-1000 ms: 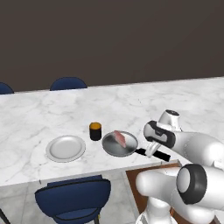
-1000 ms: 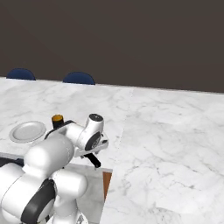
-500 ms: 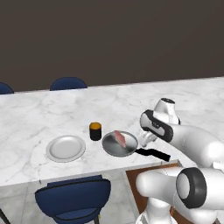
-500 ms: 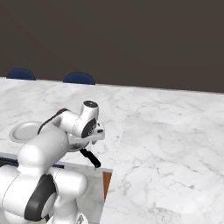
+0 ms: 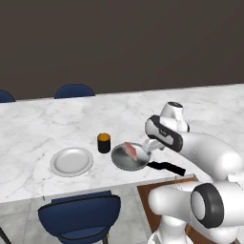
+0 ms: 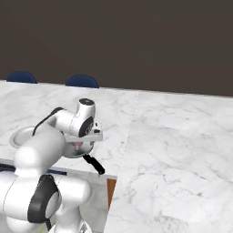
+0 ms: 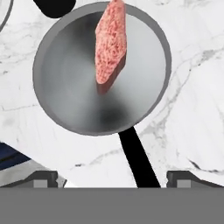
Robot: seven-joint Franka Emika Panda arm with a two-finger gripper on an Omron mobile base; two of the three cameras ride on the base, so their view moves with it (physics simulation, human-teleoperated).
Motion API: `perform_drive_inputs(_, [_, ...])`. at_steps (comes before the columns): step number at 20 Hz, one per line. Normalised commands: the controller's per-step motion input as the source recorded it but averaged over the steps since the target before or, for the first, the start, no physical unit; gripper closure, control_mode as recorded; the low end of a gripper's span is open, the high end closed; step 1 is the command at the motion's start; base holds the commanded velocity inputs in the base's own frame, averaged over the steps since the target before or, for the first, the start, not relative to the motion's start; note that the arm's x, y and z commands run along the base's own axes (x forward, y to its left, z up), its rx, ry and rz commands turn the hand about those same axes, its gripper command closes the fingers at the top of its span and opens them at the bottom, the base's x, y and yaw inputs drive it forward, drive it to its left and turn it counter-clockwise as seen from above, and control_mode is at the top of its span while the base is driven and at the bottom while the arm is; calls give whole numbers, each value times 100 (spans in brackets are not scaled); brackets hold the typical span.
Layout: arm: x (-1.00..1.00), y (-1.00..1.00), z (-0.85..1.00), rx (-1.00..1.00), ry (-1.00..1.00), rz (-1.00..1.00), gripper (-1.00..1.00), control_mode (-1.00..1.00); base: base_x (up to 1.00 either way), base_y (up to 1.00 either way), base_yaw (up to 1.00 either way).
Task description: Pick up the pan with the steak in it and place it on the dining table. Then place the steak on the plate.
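Our gripper (image 7: 111,177), jaws wide apart, hangs over the pan (image 7: 70,96); steak (image 7: 110,43) lies lengthwise straight ahead.

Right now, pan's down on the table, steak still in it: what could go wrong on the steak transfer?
1. The steak lies against the far rim of the pan, overhanging it, so a straight-down grasp may hit the rim or nudge the pan.
2. The dark cup stands between pan and plate; a low carry could clip it.
3. The pan handle points toward the edge of the dining table; the open gripper hovers clear of it, over the pan's rim, but a low swing could drag the pan.
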Motion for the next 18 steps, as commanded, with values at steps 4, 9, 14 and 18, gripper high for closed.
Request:
perform_drive_inputs(4, [0,35,0,6,-2,-10,-100,-100,0,0,0])
perform_drive_inputs(9, [22,30,-3,3,0,-10,-100,-100,0,0,0])
perform_drive_inputs(14, [55,25,-7,0,0,-12,-100,-100,0,0,0])
perform_drive_inputs(18, [53,22,-7,-2,0,-12,-100,-100,0,0,0])
